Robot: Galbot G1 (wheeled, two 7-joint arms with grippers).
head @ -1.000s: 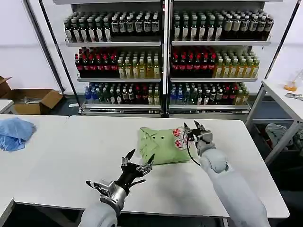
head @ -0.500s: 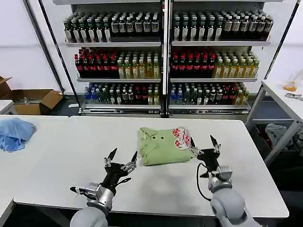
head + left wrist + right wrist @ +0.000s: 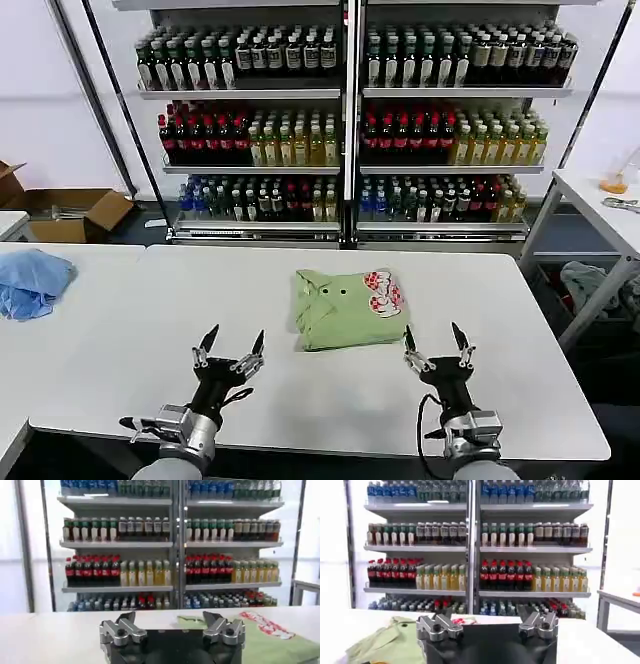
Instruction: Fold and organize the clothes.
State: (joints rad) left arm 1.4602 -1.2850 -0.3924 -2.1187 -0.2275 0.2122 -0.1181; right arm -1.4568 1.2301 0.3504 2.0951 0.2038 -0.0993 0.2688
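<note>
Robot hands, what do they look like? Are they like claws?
A bit like claws. The left gripper and right gripper each have two thin black fingers ending in points, on black bases with silvery metal wrists. A black cable loops beside the right wrist. Close up, the fingers hinge on grey metal knuckles with round bolts.

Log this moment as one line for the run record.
T-shirt: folded, mid-table | left end effector: open, near edge | right end effector: open, near edge, nothing held

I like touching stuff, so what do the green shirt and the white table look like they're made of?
The green T-shirt looks like soft, matte cloth, probably cotton: it folds flat and shows creases. The white table looks hard and smooth, maybe laminate or painted board; its surface is flat with a faint sheen.
</note>
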